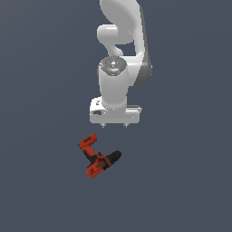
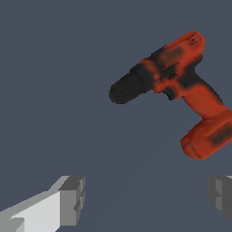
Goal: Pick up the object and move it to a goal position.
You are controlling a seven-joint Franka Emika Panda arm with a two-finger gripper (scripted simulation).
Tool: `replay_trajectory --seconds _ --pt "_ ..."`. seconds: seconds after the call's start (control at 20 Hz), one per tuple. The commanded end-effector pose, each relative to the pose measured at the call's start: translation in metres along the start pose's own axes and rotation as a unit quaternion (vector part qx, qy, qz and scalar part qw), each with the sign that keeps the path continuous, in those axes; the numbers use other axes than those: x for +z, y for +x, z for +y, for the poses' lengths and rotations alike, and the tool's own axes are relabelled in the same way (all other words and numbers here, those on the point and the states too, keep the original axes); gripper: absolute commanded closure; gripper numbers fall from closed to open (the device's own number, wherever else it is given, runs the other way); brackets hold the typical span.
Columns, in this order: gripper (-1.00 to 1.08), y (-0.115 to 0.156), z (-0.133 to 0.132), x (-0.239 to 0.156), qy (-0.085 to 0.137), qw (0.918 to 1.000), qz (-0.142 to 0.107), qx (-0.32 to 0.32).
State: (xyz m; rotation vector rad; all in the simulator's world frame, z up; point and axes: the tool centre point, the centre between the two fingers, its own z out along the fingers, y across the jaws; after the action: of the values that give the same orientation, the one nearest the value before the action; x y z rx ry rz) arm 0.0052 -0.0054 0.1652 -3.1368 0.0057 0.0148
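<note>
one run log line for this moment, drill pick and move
phase: pre-grasp | gripper: open, empty, apart from drill | drill: lying on its side on gray surface, untouched

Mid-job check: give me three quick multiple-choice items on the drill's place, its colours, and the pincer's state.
1. Where is the drill relative to the pincer in the exterior view?
A. Clamped between the fingers
B. Lying on the surface, below and toward the exterior view's left
C. Far to the exterior view's right

2. What colour is the drill's chuck?
A. Black
B. White
C. Blue

3. What is the pincer's state?
A. Shut on the drill
B. Shut with nothing held
C. Open, holding nothing

Answers: 1 B, the drill lies apart from the hand. 2 A, the wrist view shows a black chuck on a red-orange body. 3 C, the fingers stand wide apart with only floor between.
</note>
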Motion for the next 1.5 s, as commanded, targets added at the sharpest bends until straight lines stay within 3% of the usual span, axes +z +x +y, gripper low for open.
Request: replay_trajectory --seconds 0.0,0.3,0.7,1.15,1.45 --pt "-0.60 0.000 0.000 0.000 0.000 1.0000 0.000 0.000" --pt "-0.60 0.005 -0.017 -0.011 0.004 0.9998 0.010 -0.016" --pt "-0.60 0.008 -0.016 -0.007 0.003 1.0000 0.009 -0.001" --pt "-0.60 0.023 -0.013 0.007 -0.002 0.9978 0.006 0.065" --pt "-0.60 0.038 -0.011 0.025 -0.010 0.9905 0.004 0.137"
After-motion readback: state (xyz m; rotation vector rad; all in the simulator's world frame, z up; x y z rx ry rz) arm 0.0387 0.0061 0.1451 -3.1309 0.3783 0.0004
